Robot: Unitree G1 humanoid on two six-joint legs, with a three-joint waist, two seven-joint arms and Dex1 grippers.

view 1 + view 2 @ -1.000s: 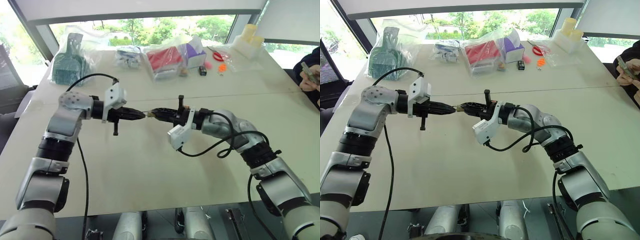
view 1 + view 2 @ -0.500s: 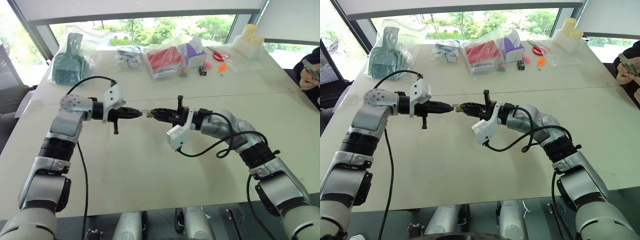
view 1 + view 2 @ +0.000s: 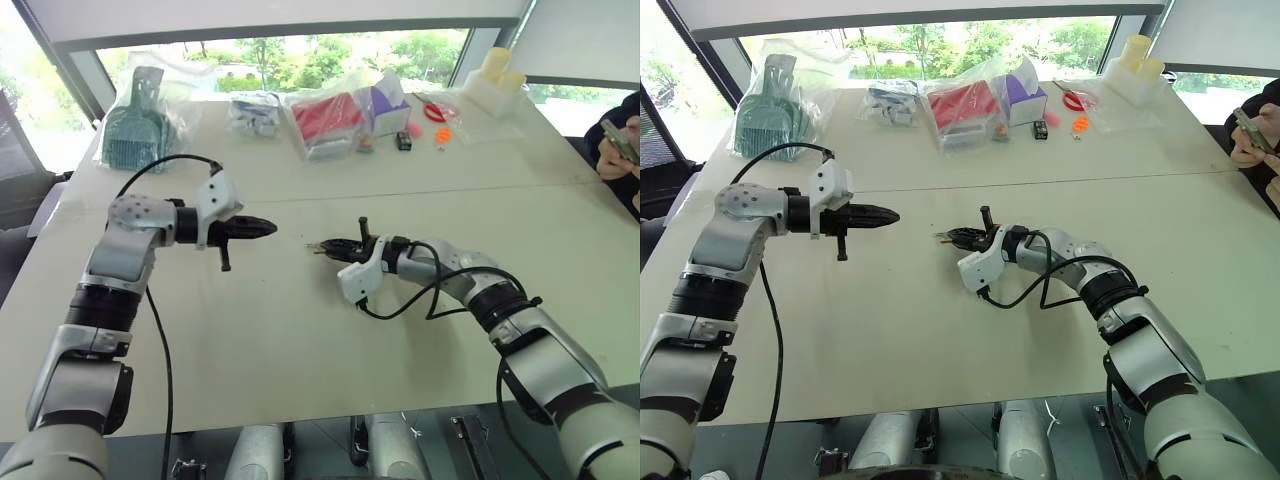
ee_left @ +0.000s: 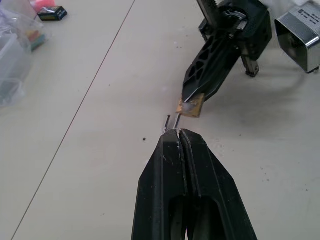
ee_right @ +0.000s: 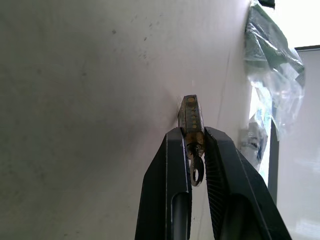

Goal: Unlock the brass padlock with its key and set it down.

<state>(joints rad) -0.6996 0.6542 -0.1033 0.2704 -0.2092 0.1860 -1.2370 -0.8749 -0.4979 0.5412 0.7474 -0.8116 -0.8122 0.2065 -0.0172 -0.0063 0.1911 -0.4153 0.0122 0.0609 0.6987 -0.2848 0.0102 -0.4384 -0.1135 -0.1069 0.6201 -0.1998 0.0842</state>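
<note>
From the head views the two black claws stand apart over the pale desk (image 3: 300, 340): the left claw (image 3: 268, 228) hangs above the surface, pointing toward the right claw (image 3: 318, 246), which sits low, close to the desk top. At that range the things the right claw carries are mere specks; the wrist views bring them out. The right wrist view looks along the right claw's two ribbed black fingers (image 5: 172, 165), which stand narrowly apart and pinch the brass padlock (image 5: 191, 116) between them: a small, flat-sided block of dull yellow metal with a row of round rivet marks down its narrow edge, its far end near or at the desk, which of the two I cannot tell. The key (image 5: 196, 166), thin and silvery with a small ring bow, hangs between the same fingers at the padlock's near end. The left wrist view shows the left claw pressed fully together, a short thin silver wire-like piece (image 4: 171, 121) showing beyond its empty tip; it is the padlock's open shackle. Beyond it that view shows the right claw from the front with the brass body at its tip. Clear plastic bags (image 3: 335, 115) of clutter lie along the far edge.
</note>
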